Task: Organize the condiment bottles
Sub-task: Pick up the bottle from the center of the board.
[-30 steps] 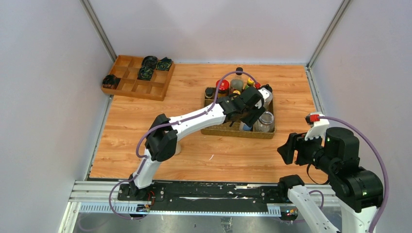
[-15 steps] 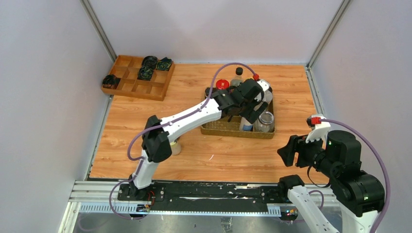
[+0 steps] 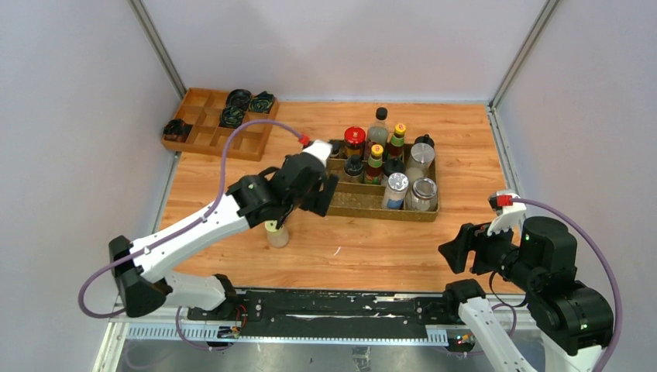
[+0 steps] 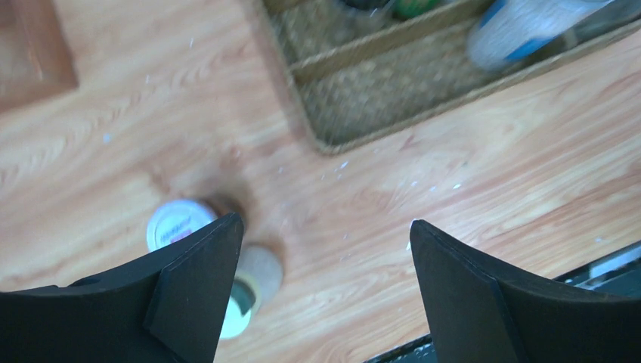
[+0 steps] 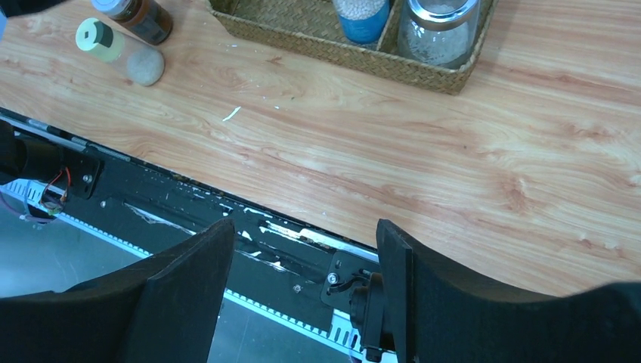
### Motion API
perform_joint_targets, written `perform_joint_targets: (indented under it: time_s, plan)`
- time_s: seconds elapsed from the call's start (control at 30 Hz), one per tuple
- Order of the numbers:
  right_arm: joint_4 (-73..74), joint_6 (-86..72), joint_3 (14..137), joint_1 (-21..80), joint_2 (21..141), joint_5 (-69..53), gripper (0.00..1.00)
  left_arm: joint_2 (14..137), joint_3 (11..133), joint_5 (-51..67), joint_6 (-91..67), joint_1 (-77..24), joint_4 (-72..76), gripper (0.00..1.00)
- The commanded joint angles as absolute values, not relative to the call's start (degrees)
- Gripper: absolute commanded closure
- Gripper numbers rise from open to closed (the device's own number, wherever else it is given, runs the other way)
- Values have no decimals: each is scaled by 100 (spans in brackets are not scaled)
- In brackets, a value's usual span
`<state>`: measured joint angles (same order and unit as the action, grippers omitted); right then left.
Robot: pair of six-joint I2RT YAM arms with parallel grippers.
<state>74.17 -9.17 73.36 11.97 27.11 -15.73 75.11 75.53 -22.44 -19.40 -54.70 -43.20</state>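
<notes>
Several condiment bottles stand in the woven tray (image 3: 341, 208), among them a red-capped jar (image 3: 355, 138), yellow-capped bottles (image 3: 376, 157), a silver-capped shaker (image 3: 396, 186) and a clear jar (image 3: 423, 194). Two more bottles stand on the table left of the tray. One has a pale green cap (image 3: 276, 232) (image 5: 100, 35). The other has a white cap and brown contents (image 4: 178, 224) (image 5: 136, 13). My left gripper (image 3: 310, 200) (image 4: 323, 223) is open and empty above the table, just right of these two bottles. My right gripper (image 3: 457, 248) (image 5: 306, 223) is open and empty over the table's near right edge.
A wooden compartment box (image 3: 203, 132) with dark coils sits at the far left. The black base rail (image 3: 325, 306) runs along the near edge. Grey walls close in the left, back and right sides.
My left arm has pulled back from over the tray toward the left and near side, uncovering the tray's bottles. Its gripper now hangs beside the two loose bottles. The right arm has barely shifted.
</notes>
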Motion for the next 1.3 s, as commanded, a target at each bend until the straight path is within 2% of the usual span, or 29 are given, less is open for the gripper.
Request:
perform_joint_targets:
  time_s: [0.0, 0.13, 0.43, 0.63, 1.2, 1.27]
  plan:
    - [7354, -1062, 7239, 1261, 2698, -1877, 25, 6865, 6451, -2739, -2768, -5357, -4394, 9]
    - [7263, -1170, 7186, 1258, 2653, -2051, 25, 6709, 5909, -2625, -2915, -4790, -4237, 0]
    - [7429, -1227, 7215, 1257, 2501, -2123, 25, 7066, 5503, -1811, -2656, -3300, -3510, 0]
    - [7479, -1201, 7208, 1259, 2479, -2083, 24, 7503, 5480, -1673, -2649, -3138, -3401, 0]
    - [7207, -1200, 6753, 1257, 2401, -2147, 24, 7500, 4795, -2081, -3027, -3138, -3291, 0]
    - [7215, -1193, 6733, 1254, 2392, -2128, 24, 7593, 4740, -2005, -3016, -3138, -3150, 3]
